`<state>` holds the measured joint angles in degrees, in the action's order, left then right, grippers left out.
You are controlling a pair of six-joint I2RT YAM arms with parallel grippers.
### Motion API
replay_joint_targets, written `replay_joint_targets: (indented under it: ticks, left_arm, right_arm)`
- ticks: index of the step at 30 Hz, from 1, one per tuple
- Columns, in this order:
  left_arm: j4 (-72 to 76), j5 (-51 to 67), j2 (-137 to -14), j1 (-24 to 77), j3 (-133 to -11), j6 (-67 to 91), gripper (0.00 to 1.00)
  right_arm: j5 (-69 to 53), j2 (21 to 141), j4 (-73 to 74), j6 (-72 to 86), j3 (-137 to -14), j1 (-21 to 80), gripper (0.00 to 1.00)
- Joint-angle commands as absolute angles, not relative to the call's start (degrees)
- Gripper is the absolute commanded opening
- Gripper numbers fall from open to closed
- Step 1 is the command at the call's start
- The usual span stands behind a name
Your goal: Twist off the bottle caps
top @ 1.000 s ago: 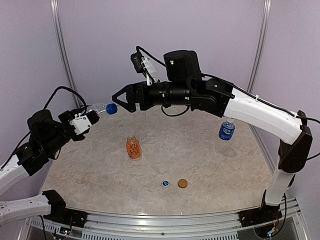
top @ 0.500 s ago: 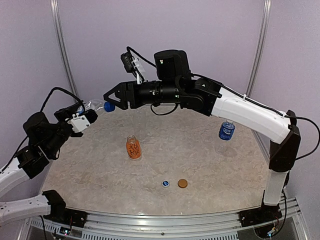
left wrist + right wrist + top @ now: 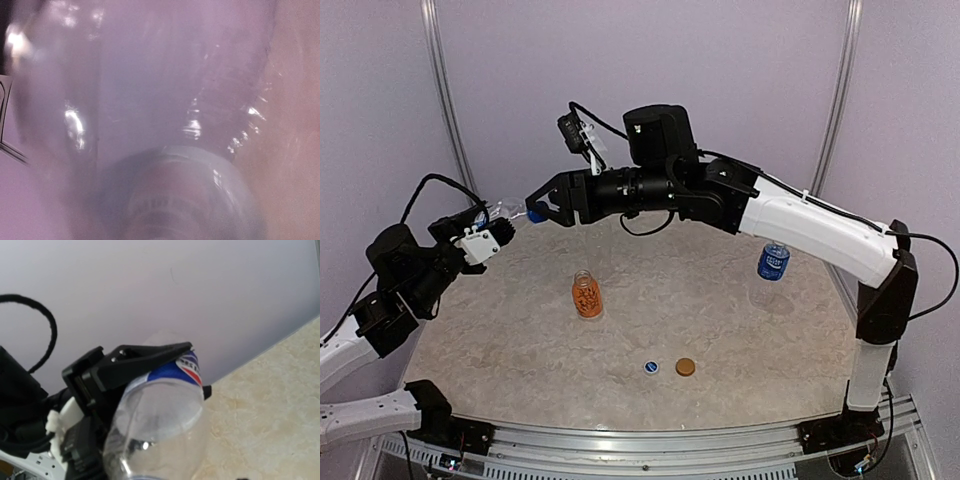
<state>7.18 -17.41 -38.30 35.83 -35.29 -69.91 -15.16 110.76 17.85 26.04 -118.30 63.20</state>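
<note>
Pepsi bottle [image 3: 160,410], clamped in left gripper [image 3: 500,216], is held aloft at far left; cap [image 3: 534,214] is flanked by right gripper [image 3: 542,205], its jaws spread, which likely must be closed, then turned.

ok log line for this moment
left gripper: shut on pepsi bottle, lifted off table | right gripper: open, straddling blue cap | cap: not yet off

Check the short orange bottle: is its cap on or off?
Off: the orange bottle stands bare-necked; an orange cap lies apart on the table.
</note>
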Motion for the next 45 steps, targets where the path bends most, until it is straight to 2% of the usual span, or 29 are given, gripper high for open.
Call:
replay_joint_targets:
  ticks: [1, 5, 13, 15, 19, 23, 25, 30, 33, 39, 45]
  left_arm:
    - [7.39, -17.34, -38.23, 36.30, -34.72, -68.99, 0.37]
    - [7.21, -17.23, -38.25, 36.30, -34.63, -68.91, 0.37]
    - [7.29, -17.14, -38.49, 36.30, -34.63, -68.91, 0.37]
    - [7.29, -17.06, -38.48, 36.30, -34.67, -68.86, 0.37]
    - [6.94, -16.98, -38.43, 36.30, -34.72, -68.68, 0.37]
    - [1.67, -15.72, -37.91, 36.30, -35.99, -65.38, 0.37]
    - [-9.62, -11.97, -37.42, 36.30, -39.54, -59.02, 0.37]
    - [-42.43, 10.92, -37.52, 36.21, -51.95, -42.90, 0.37]
    - [-54.64, 23.25, -38.21, 36.19, -56.83, -40.44, 0.45]
    - [-61.22, 28.65, -39.91, 36.08, -59.21, -40.89, 0.43]
    - [-61.47, 29.07, -40.01, 36.04, -58.48, -41.88, 0.43]
  right_arm:
    - [-15.28, 112.30, 20.38, 25.93, -117.83, 62.95, 0.61]
    - [-16.08, 112.68, 20.37, 25.99, -118.11, 62.93, 0.50]
    - [-17.81, 113.61, 21.16, 26.28, -118.73, 62.98, 0.47]
    - [-17.94, 113.77, 21.17, 26.26, -118.74, 62.93, 0.35]
    - [-17.17, 113.27, 21.21, 25.56, -118.62, 62.96, 0.00]
    - [-16.46, 112.81, 22.39, 22.75, -118.29, 62.95, 0.00]
    - [-17.01, 112.90, 24.02, 18.13, -118.61, 63.53, 0.00]
    - [-8.35, 112.39, 31.92, -7.07, -117.48, 70.22, 0.00]
    - [-6.37, 111.71, 34.62, -19.64, -115.01, 73.68, 0.00]
    - [2.66, 107.13, 30.76, -43.78, -104.07, 80.49, 0.00]
    - [19.39, 102.68, 15.63, -64.94, -91.47, 84.38, 0.00]
